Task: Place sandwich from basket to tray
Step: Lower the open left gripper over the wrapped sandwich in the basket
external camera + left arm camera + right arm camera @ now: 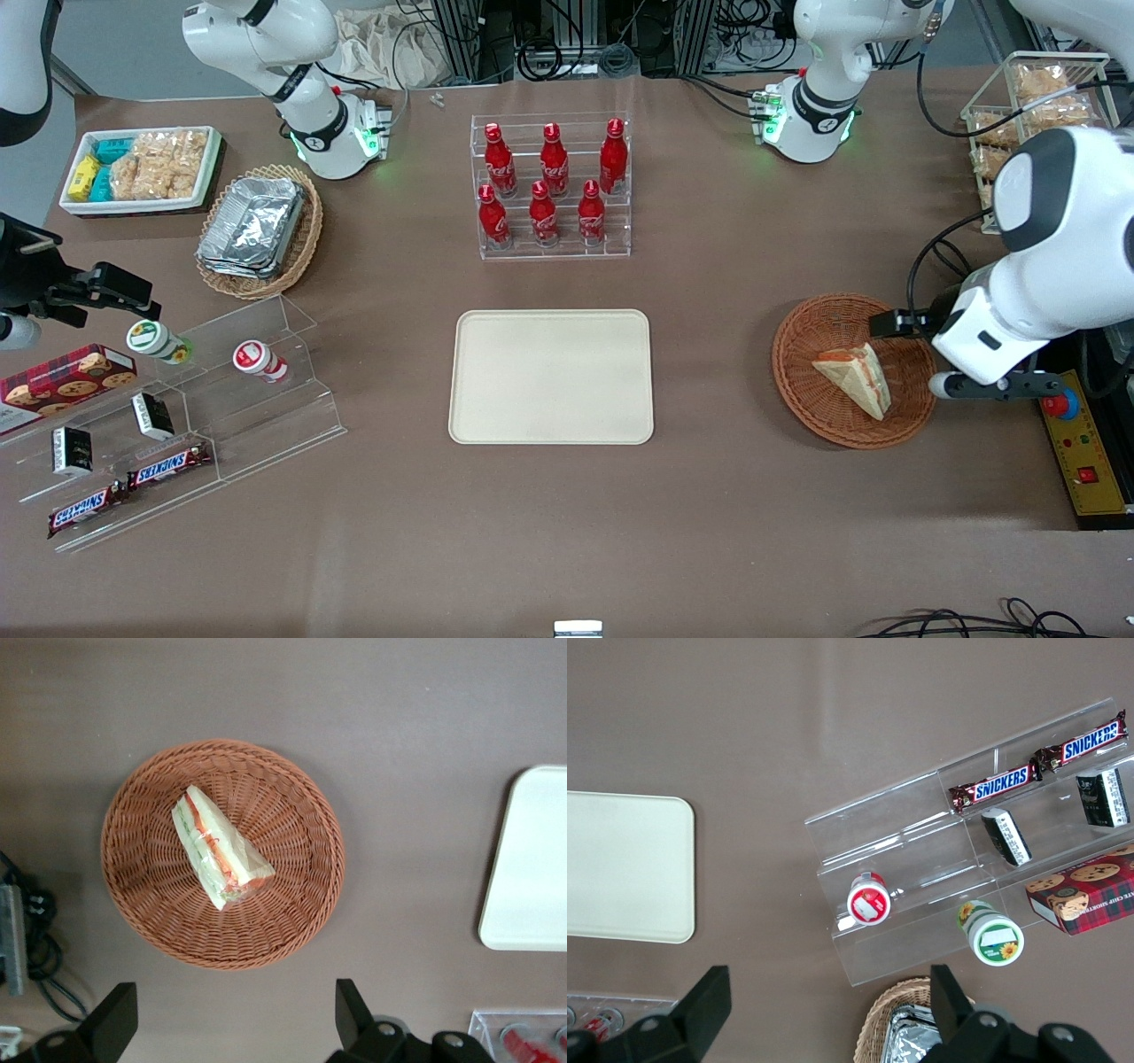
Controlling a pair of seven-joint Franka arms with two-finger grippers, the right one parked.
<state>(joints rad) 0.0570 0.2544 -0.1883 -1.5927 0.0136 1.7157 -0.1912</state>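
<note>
While the sandwich (856, 376) lies on its side in the basket (802, 381), nothing grips it: the gripper (232, 1020) hangs above the table just off the basket rim, toward the working arm's end, w/ its two fingers (353, 1003) spread wide, gap narrower than the basket's inner floor. Wrist cam looks straight down: sandwich (218, 849) sits near the basket's (301, 904) middle, a wedge in clear wrap, cream bread w/ orange-red & green filling along one long edge, narrow tip pointing away from the fingers. Front view shows the arm's white wrist link (983, 335) over the basket's edge, partly covering the rim there. Tray (550, 376) lies flat mid-table, bare, well apart from the basket toward the parked arm's end; two rounded corners of it (532, 859) show in the wrist cam too. Six red bottles (551, 184) stand upright in a clear stepped rack (620, 252), farther from the front cam than the tray. Toward the parked arm's end: a tan wicker basket (304, 239) holding foil containers (252, 223), a white bin (133, 206) of snacks, a clear stepped display (275, 416) w/ two small cups (259, 360) lying tipped, two Snickers bars (168, 465) & a cookie box (62, 379). At the working arm's end a wire rack (1032, 97) holds bagged snacks.
</note>
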